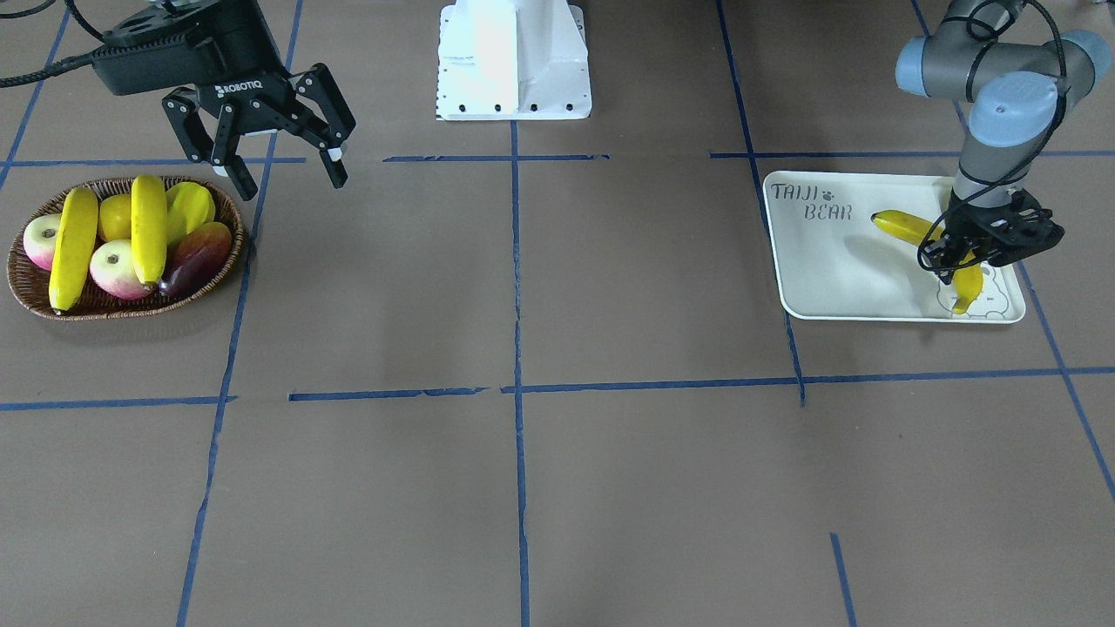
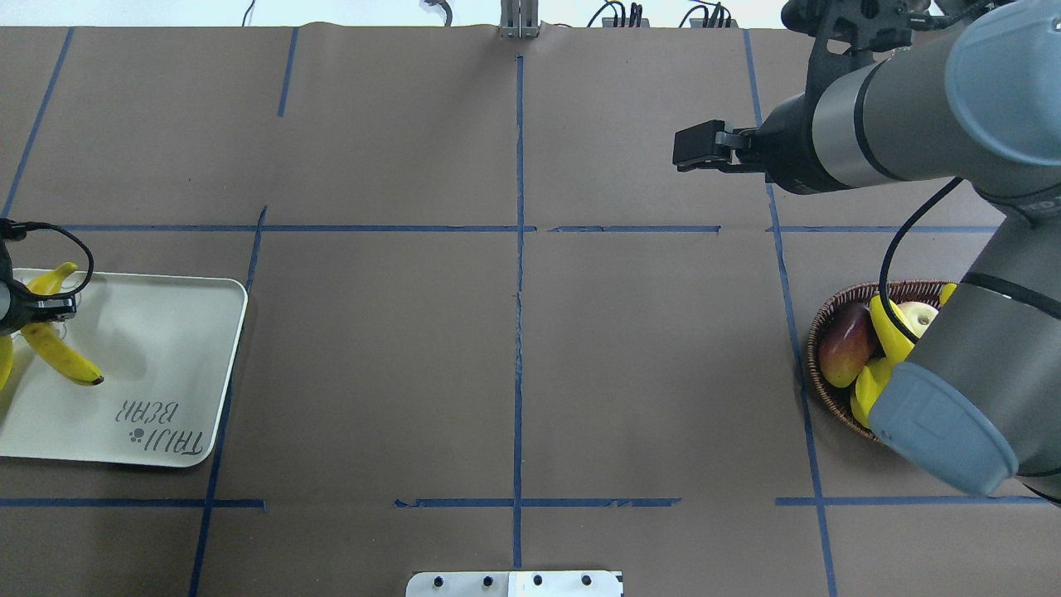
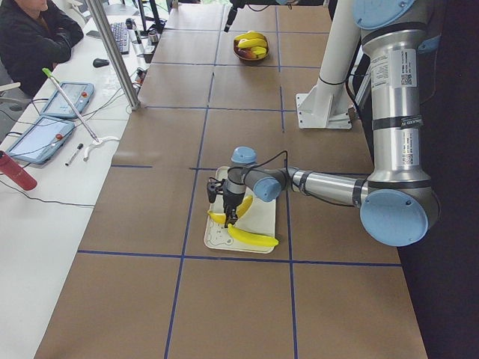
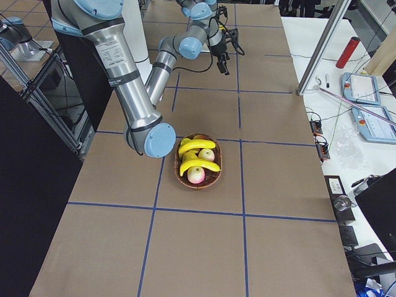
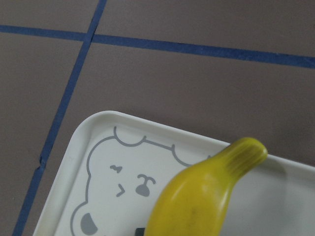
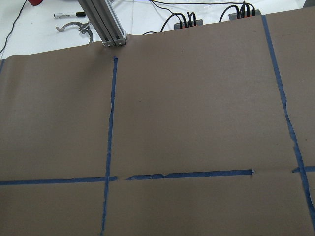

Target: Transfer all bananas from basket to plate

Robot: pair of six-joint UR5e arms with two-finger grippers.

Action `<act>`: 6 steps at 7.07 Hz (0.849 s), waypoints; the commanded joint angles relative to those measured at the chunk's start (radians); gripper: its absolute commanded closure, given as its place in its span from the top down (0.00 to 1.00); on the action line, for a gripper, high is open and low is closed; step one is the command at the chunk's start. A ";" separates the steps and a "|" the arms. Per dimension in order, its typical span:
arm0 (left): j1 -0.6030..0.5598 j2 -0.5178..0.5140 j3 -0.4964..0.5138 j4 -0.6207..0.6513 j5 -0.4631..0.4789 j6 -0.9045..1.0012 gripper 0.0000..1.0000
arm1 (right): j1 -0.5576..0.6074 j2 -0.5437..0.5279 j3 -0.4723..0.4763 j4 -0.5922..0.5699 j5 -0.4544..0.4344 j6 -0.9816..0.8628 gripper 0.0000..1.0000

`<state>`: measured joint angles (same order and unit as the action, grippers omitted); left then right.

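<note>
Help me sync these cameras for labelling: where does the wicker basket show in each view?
Front-facing: basket at left edge.
Overhead: basket at right edge, partly under right arm.
Exterior left: basket far off, top centre.
Exterior right: basket at centre.
Left wrist: absent.
Right wrist: absent.
Shared landmark: blue tape grid.

Yellow bananas point(image 1: 74, 246); brown basket point(image 1: 26, 287); white plate point(image 1: 836, 270).

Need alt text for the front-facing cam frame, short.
The left gripper is down at two bananas on the white plate at the view's right. At the left, the open right gripper hangs in the air, clear of a basket holding two more bananas and other fruit.
</note>
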<state>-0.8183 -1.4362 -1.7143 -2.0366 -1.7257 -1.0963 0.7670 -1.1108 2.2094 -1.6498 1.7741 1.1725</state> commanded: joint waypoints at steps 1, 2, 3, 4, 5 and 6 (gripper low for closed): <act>-0.002 0.003 0.012 -0.002 0.003 0.022 0.65 | 0.000 0.000 0.001 0.001 0.001 0.003 1.00; -0.002 0.002 -0.007 -0.002 0.009 0.033 1.00 | 0.002 -0.003 0.001 0.001 0.008 -0.002 1.00; -0.010 -0.001 -0.028 0.001 -0.003 0.058 1.00 | 0.030 -0.007 0.000 -0.001 0.054 -0.013 1.00; -0.043 -0.012 -0.071 0.044 -0.024 0.082 1.00 | 0.075 -0.038 0.000 0.004 0.121 -0.020 1.00; -0.062 -0.018 -0.158 0.164 -0.053 0.087 1.00 | 0.104 -0.081 0.001 0.007 0.154 -0.096 1.00; -0.062 -0.038 -0.229 0.253 -0.054 0.087 1.00 | 0.126 -0.119 -0.002 0.008 0.156 -0.156 1.00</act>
<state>-0.8709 -1.4565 -1.8598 -1.8890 -1.7678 -1.0144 0.8619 -1.1851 2.2092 -1.6439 1.9094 1.0845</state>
